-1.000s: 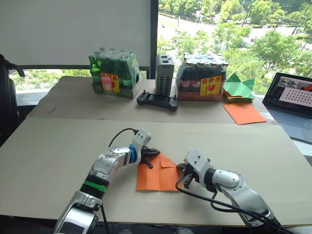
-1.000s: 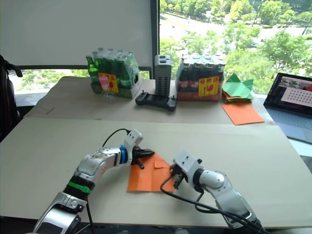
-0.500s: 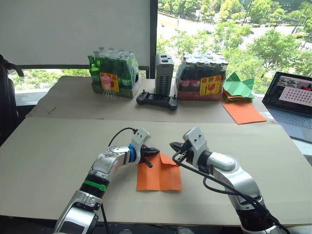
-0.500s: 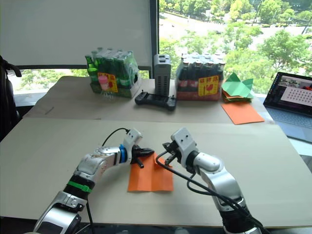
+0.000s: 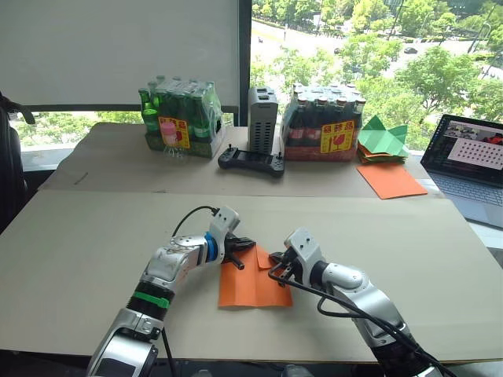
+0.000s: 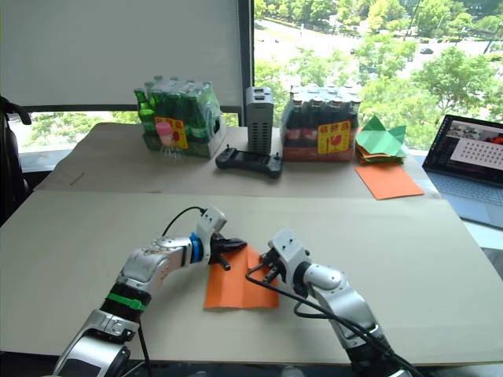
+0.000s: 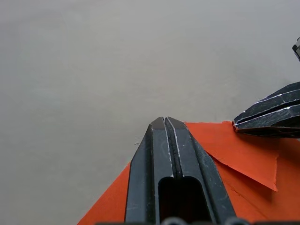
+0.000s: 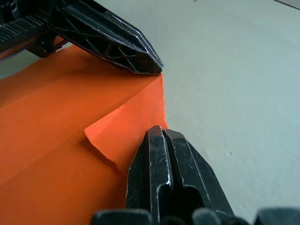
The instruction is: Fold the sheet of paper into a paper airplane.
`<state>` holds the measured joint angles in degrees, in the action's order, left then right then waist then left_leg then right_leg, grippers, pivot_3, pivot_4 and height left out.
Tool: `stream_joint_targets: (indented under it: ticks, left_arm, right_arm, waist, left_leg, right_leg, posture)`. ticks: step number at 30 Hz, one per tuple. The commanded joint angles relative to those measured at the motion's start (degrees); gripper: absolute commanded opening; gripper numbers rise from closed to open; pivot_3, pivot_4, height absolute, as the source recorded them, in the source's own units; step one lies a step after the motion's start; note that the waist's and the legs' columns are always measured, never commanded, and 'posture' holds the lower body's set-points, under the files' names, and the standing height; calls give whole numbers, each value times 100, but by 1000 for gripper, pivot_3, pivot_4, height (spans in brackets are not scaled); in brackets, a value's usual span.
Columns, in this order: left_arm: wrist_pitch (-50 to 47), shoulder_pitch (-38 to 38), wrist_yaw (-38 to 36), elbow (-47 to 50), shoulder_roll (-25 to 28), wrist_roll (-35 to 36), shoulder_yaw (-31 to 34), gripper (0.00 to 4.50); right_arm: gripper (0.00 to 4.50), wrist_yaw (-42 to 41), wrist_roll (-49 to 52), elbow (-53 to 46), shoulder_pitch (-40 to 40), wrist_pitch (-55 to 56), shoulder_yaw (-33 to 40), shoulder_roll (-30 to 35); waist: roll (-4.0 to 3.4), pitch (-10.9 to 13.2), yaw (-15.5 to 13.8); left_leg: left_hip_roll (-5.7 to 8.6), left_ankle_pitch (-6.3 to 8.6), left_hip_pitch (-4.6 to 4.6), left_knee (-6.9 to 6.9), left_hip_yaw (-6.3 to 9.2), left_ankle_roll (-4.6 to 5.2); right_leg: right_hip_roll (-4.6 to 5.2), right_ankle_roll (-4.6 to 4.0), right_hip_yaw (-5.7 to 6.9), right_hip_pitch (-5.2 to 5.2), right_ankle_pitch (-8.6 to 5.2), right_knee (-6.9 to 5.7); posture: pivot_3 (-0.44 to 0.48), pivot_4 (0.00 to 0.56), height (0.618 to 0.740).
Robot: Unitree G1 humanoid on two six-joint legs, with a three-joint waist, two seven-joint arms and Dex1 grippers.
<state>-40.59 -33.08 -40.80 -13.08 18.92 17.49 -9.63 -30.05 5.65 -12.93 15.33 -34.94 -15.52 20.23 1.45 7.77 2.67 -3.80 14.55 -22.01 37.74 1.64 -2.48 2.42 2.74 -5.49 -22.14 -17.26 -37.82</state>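
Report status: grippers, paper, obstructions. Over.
Left gripper shut, tip pressing the sheet of paper. Right gripper shut at its folded far corner. Sheet flat on table, one corner folded. Nothing obstructing.

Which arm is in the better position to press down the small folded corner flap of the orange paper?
Probably right. The right gripper, shut, rests on the flap of the sheet of paper; the left gripper, shut, pins its far corner.

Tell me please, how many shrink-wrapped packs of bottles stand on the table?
2. The pack of green bottles stands at the far side, toward the robot's left. The pack of dark bottles stands at the far side too, toward the right of the grey device between them.
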Motion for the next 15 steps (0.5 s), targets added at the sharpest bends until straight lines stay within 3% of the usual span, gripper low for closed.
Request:
stream_joint_targets:
  ticks: [1, 10, 15]
  left_arm:
    - [-297, 171, 182, -78, 142, -45, 214, 0]
    - [-1230, 207, 166, 646, 63, 975, 1270, 0]
    - [-2288, 145, 384, 1100, 28, 2208, 2533, 0]
  right_arm:
    - [84, -73, -129, 25, -51, 58, -152, 96]
    - [84, -131, -233, 122, -125, 150, -204, 149]
    - [84, -155, -288, 153, -141, 176, -238, 147]
  waist:
    - [0, 0, -2]
    - [1, 4, -9]
    - [3, 6, -2]
  left_leg:
    - [0, 0, 0, 0, 0, 0]
    - [-1, 0, -6, -2, 0, 0]
    - [-2, 0, -13, -2, 2, 0]
  right_leg:
    - [0, 0, 0, 0, 0, 1]
    - [0, 0, 1, -3, 0, 6]
    - [1, 0, 2, -8, 0, 7]
  posture:
    - [0, 150, 740]
    - [0, 150, 740]
    - [0, 150, 740]
